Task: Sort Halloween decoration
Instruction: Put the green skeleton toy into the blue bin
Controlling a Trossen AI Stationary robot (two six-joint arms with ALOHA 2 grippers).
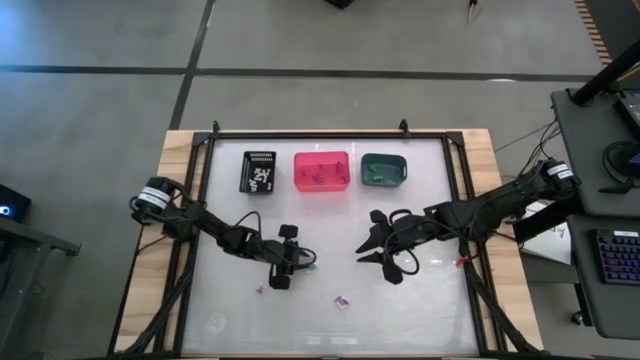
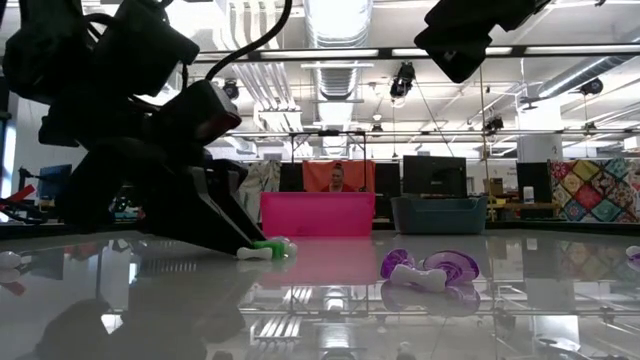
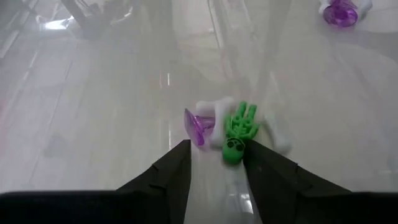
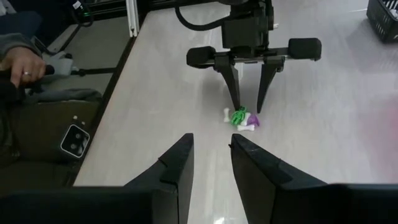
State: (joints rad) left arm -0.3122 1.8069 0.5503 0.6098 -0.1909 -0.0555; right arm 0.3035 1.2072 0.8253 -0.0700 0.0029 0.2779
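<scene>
Trinkets sit in a small heap near the middle of the glossy white table point(image 1: 420, 300): a green skeleton-like plastic figure point(image 3: 239, 130), a purple translucent cup-shaped piece point(image 3: 197, 126) near it, and two white bone-shaped pieces point(image 3: 273, 135), one between them and one on the green figure's other side. The left gripper point(image 1: 297, 259) is lowered over this heap, its two dark fingers point(image 3: 168, 177) parted to a narrow gap, with the green figure's head lying at that gap; the fingers hold nothing. From the right wrist view the same heap point(image 4: 241, 118) lies right at the left gripper's tips. More trinkets lie apart on the table: a purple and white cluster point(image 1: 342, 301) towards the front edge, and a small purple piece point(image 1: 260, 290) just in front of the left gripper. In the low view, the purple and white cluster point(image 2: 428, 268) rests on the table to the right of the green piece. The right gripper point(image 1: 378, 245) is near the table centre, well apart from the heap, its fingers point(image 4: 176, 169) slightly apart and empty. Along the far side stand a black rectangular bin point(image 1: 258, 171), a pink rectangular bin point(image 1: 322, 171) and a teal rectangular bin point(image 1: 383, 169) in a row. A person's hand point(image 4: 22, 62) shows beyond the table edge.
</scene>
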